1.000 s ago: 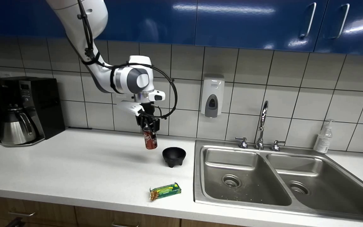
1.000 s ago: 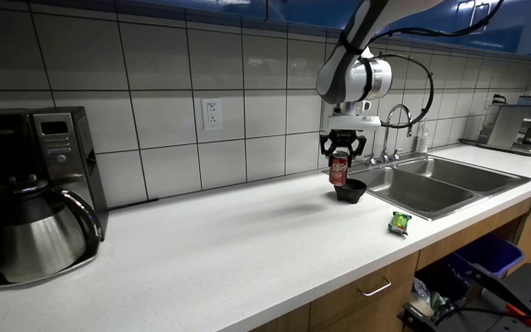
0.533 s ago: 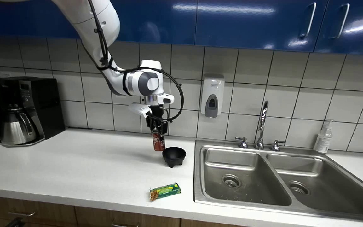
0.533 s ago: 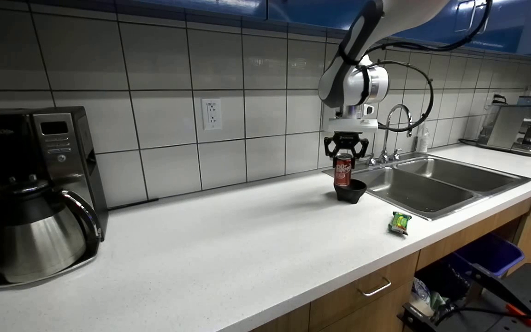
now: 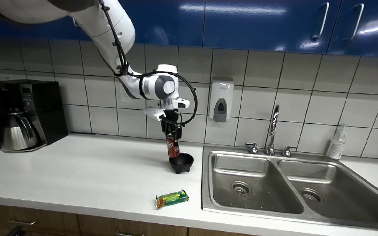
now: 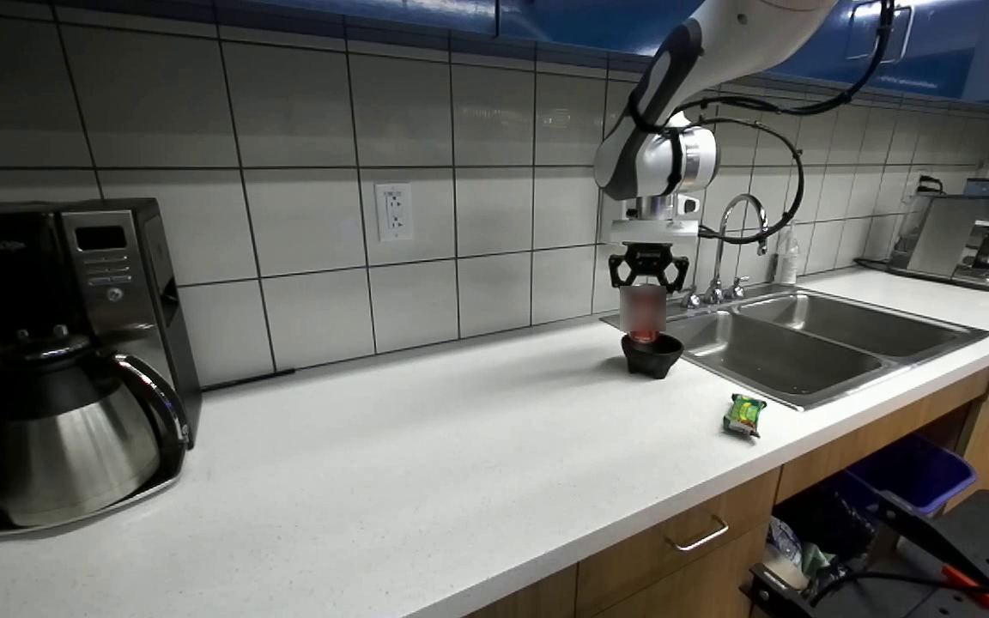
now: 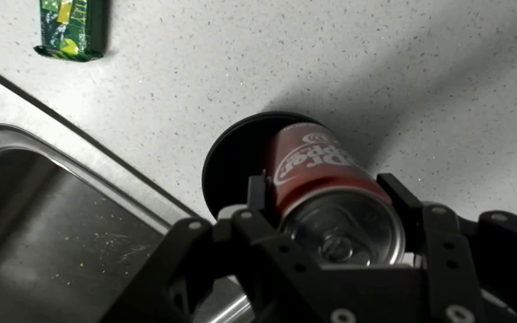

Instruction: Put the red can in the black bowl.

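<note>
The red can (image 5: 172,150) has a silvery top and white lettering. My gripper (image 5: 174,137) is shut on it, one finger on each side near the can's top. The can is about upright in both exterior views, and it also shows in the wrist view (image 7: 314,157). The black bowl (image 5: 181,164) stands on the counter below. In an exterior view the can's lower end overlaps the bowl's rim (image 6: 652,360); the can and finger area there is blurred. In the wrist view the can covers the right part of the bowl (image 7: 229,170). Whether can and bowl touch, I cannot tell.
A green packet (image 5: 172,198) lies on the white counter (image 5: 87,170) in front of the bowl. A steel double sink (image 5: 207,183) is beside the bowl. A coffee machine (image 5: 44,111) stands at the far end. A tiled wall (image 5: 194,127) is behind the arm.
My gripper has carried the can sideways toward the sink, from beside the bowl to over the bowl's near rim region, and slightly lower. The bowl and packet have not moved.
</note>
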Controlling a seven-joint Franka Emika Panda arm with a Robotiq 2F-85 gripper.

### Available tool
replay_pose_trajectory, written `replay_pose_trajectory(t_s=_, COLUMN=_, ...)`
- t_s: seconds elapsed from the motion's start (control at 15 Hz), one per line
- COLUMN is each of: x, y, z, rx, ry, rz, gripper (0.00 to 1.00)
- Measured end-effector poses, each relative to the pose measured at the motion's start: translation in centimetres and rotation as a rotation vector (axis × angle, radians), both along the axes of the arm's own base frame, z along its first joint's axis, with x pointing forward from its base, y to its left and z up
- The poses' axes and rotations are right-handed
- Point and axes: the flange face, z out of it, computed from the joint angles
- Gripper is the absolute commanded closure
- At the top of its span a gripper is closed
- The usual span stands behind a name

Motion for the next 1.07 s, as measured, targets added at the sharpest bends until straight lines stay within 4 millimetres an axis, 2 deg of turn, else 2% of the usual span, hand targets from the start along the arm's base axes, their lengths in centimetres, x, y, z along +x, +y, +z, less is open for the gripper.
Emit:
replay_pose_trajectory(t_s=0.6, x=2.1, y=-1.3, z=-3.9, rx=0.009, ry=0.062, rz=-0.082, gripper=0.62)
replay_pose_trajectory(t_s=1.07, x=2.6, y=-3.5, z=-6.0, rx=0.013, ry=0.092, rz=-0.121, gripper=0.62)
